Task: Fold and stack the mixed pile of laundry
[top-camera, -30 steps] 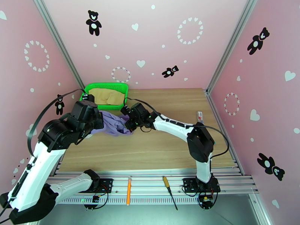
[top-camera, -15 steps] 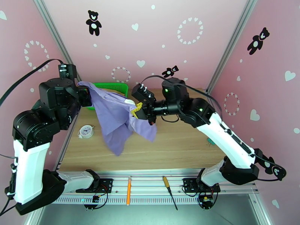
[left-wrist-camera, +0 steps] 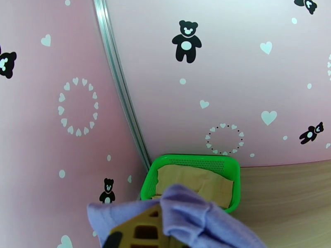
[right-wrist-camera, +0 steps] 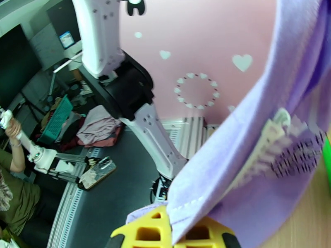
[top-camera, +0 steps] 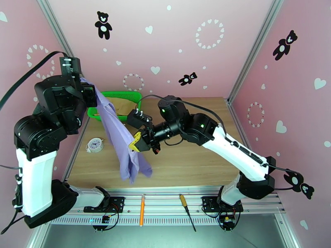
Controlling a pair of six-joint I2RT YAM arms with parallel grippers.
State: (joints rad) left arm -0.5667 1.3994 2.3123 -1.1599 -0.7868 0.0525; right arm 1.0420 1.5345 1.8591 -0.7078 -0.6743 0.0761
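From above, my left pincer is clenched on the top of the lavender shirt at the upper left of the frame, above the green basket. My right pincer grips an edge lower down, near the centre, and the shirt's tail hangs toward the lower edge of the table. The tan garment lies in the basket. In my left wrist view, purple cloth drapes over my yellow finger at the bottom of the frame. In my right wrist view, only a thin hem sits between my yellow fingers. I judge that hem could slip out if I pull the cloth taut, and the dangling tail could sweep the small clock at the left.
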